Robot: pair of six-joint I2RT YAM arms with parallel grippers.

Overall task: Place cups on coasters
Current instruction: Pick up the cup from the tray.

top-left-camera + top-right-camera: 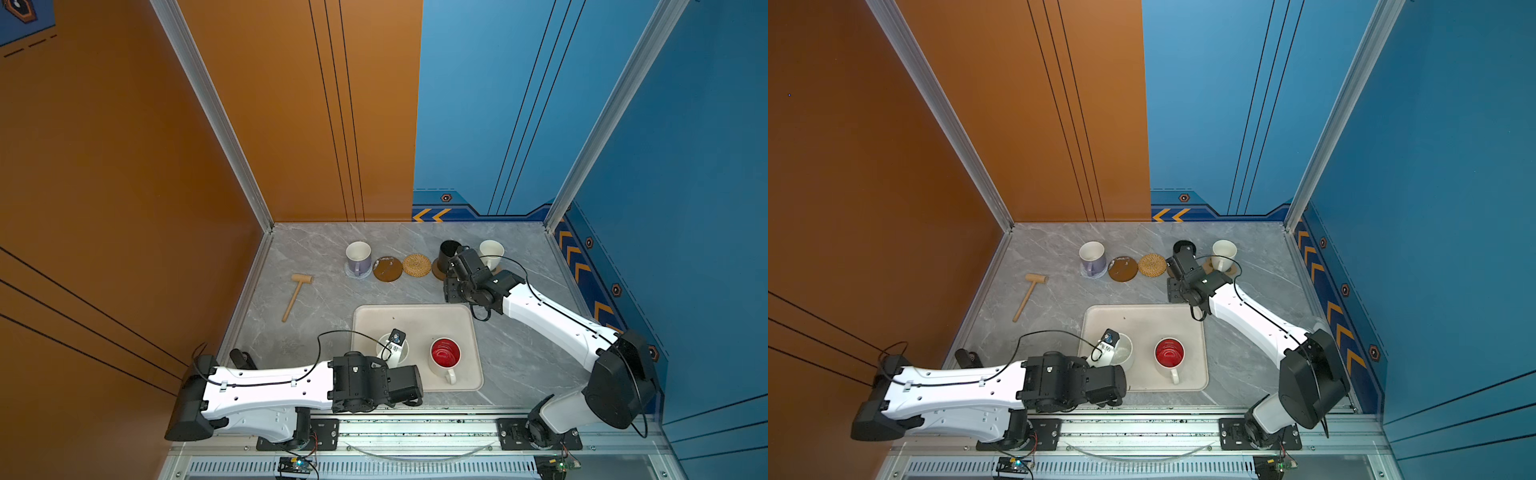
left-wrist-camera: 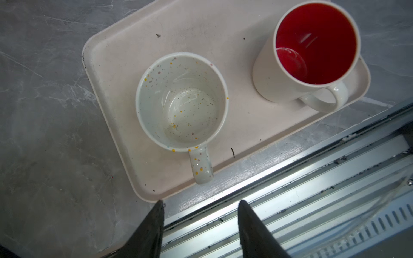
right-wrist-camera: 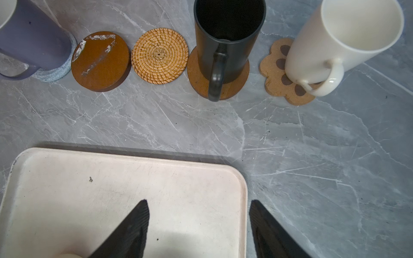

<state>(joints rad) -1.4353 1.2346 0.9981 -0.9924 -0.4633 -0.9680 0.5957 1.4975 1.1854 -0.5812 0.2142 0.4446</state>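
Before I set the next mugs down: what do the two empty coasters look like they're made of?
The glossy brown round coaster looks like lacquered wood or resin: a smooth, shiny top with white streaks and a thick solid edge. I can't tell which of the two it is. The tan round coaster looks like woven rattan or a similar plant fibre: matte, with a coiled spiral weave.

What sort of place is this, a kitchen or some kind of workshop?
Probably a robot test booth, not a kitchen. A left arm and right arm are bolted to an aluminium rail. An orange wall and a blue wall box in a marble-look table, with a lavender mug and rattan coaster set out like props.
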